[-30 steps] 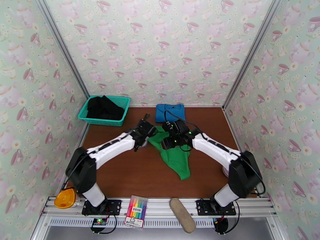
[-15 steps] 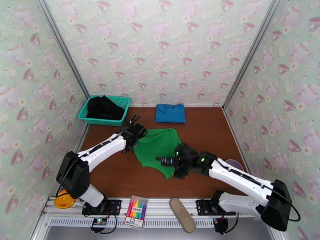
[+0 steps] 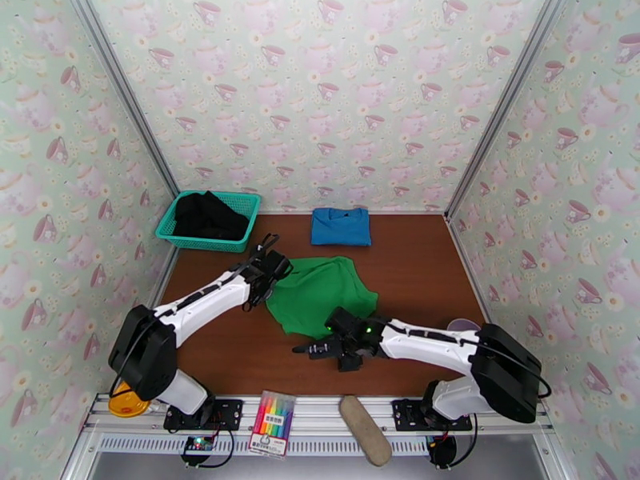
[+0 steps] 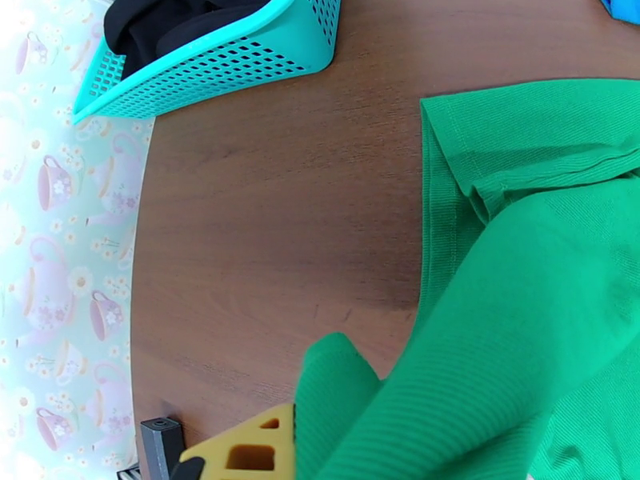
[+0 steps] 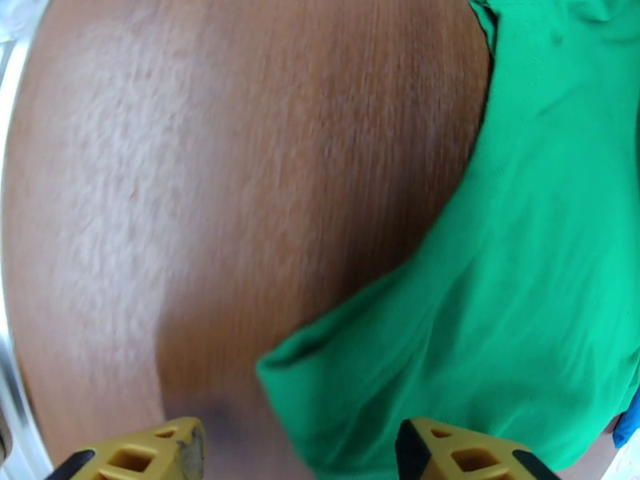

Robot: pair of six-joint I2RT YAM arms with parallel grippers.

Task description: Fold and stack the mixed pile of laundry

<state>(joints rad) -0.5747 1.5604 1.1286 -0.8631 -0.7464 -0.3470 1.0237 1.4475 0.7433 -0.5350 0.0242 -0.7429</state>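
1. Top external view:
   - The left gripper (image 3: 272, 269) is clenched on the far-left edge of the green garment (image 3: 322, 288).
   - That garment lies spread but rumpled in the middle of the table (image 3: 416, 266).
   - The right gripper (image 3: 310, 350) sits low at the garment's near corner with its jaws apart, holding nothing.
   - With only one edge pinned, a grab that misses the corner would likely leave the cloth skewed, and any fold made from there would come out crooked.
   - The blue garment (image 3: 341, 226) lies folded at the far edge, well apart.
   - The black garment (image 3: 210, 215) sits heaped in the teal mesh basket (image 3: 245, 203), unfolded.

2. Left wrist view:
   - Green ribbed knit is bunched over the yellow fingertip (image 4: 240, 451).
   - The pinch looks small and gathered, so a hard tug could pull it free or drag extra layers along.
   - A hemmed edge runs straight across the bare table, with one flap doubled over it.

3. Right wrist view:
   - The yellow fingertips (image 5: 132, 459) stand wide apart with the green corner between them, ungripped.
   - The corner is curled and the picture is blurred.
   - Closing here might catch only the top layer, or nudge the corner away.
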